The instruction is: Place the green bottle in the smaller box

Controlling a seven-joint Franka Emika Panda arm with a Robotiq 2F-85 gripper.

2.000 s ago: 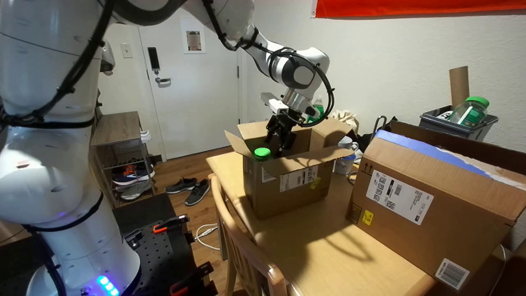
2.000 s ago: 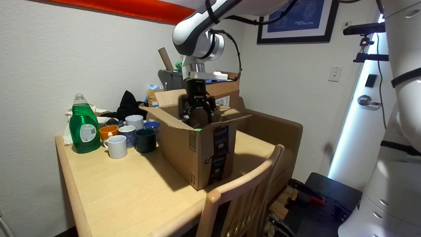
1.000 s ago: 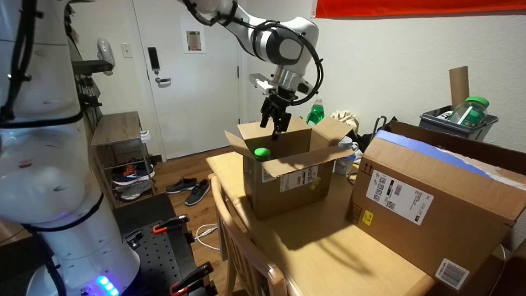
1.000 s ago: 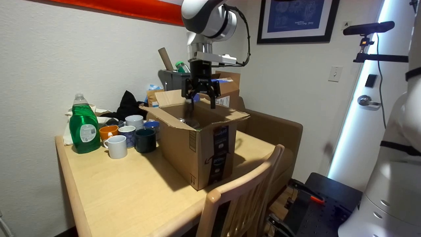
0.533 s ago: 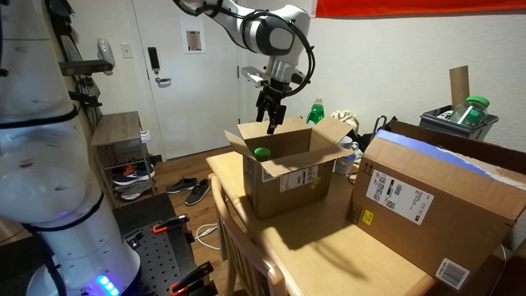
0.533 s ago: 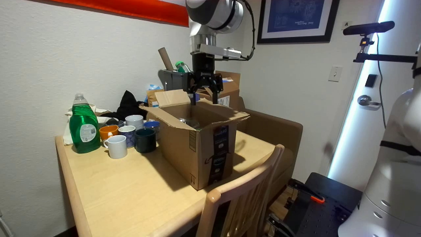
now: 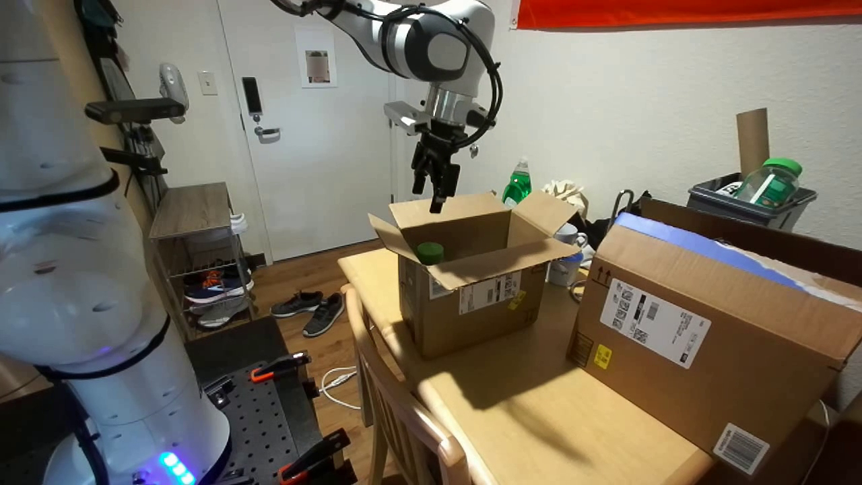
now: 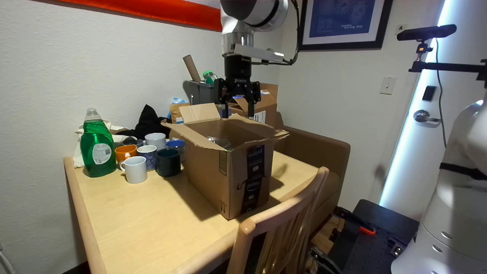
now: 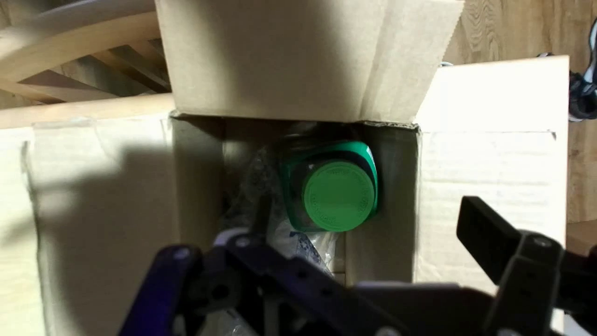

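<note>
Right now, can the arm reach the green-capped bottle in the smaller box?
Probably yes: the smaller cardboard box is open, the jaws hang open above, and the green-capped bottle shows its cap unobstructed.

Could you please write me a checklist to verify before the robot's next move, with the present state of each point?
1. Hand open, with nothing held: ok.
2. Fingertips out of the smaller box: ok, they appear to hang above it.
3. Flaps open: ok, all four.
4. Green-capped bottle inside the smaller box: ok, cap facing up.
5. That bottle standing stable: cannot tell; its base is hidden, clear plastic film lies beside it.
6. Green dish-soap bottle inside the smaller box: not ok, if this one is meant; it stands on the table.
</note>
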